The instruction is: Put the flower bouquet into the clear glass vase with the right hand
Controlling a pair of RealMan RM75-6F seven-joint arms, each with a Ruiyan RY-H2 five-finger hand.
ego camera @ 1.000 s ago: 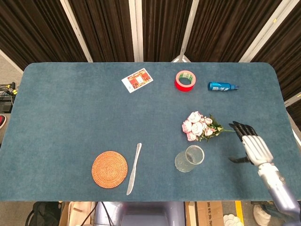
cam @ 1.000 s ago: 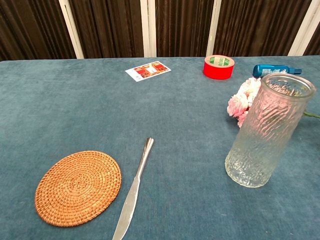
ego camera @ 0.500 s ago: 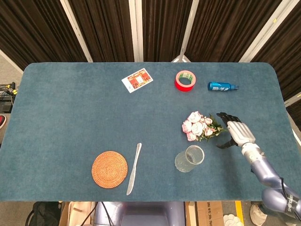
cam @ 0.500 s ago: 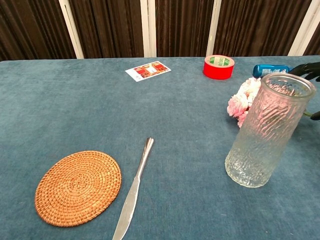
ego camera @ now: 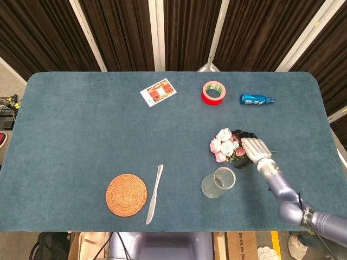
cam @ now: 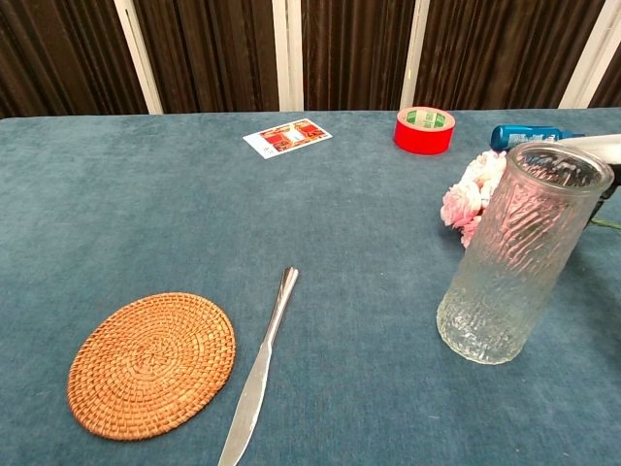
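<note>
The bouquet of pink flowers [ego camera: 225, 145] lies on the blue table, blooms to the left and stems to the right. My right hand [ego camera: 255, 149] lies over the stems and leaves, its dark fingers reaching around them. Whether it grips them is hidden. The clear ribbed glass vase [ego camera: 218, 182] stands upright just in front of the flowers. In the chest view the vase [cam: 519, 252] covers most of the bouquet [cam: 468, 199], and only a pale sliver of the right hand [cam: 602, 146] shows behind its rim. The left hand is out of sight.
A red tape roll [ego camera: 213, 92] and a blue bottle [ego camera: 255, 99] lie at the back right, with a printed card [ego camera: 158, 92] to their left. Near the front left sit a woven coaster [ego camera: 126, 195] and a butter knife [ego camera: 154, 194].
The right hand has moved left and forward from the table's right side onto the bouquet's stems. The bouquet and vase have not moved.
</note>
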